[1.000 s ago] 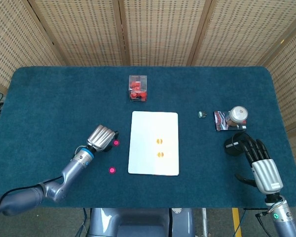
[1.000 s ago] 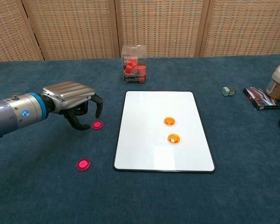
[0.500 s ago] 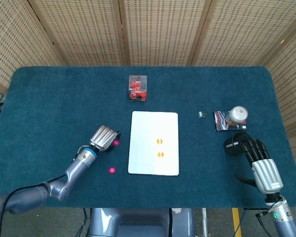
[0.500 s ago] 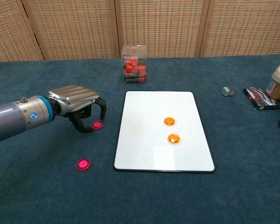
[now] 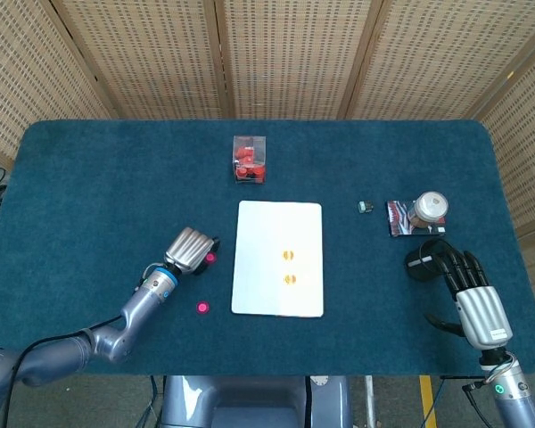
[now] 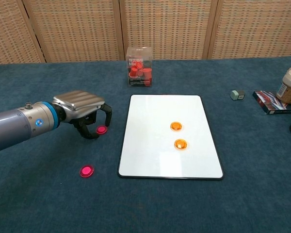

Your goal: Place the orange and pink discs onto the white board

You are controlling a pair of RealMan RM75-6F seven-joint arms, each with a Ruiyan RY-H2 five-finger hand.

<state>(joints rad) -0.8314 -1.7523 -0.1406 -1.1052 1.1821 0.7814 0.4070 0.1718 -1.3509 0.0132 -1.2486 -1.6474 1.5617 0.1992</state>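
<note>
Presently: white board [image 6: 170, 136] bears two orange discs [image 6: 176, 126] mid-surface. Left hand [image 6: 82, 108], fingers curled downward around one pink disc [image 6: 101, 129] just left of the board, grasp uncertain. Second pink disc [image 6: 87, 171] on cloth nearer. Right hand [image 5: 471, 290] spread, empty.

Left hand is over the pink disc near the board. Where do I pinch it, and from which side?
Pinch the pink disc by its thin rim, left hand coming in low from the left. It lies flat on the cloth, so only the edges offer purchase.
</note>
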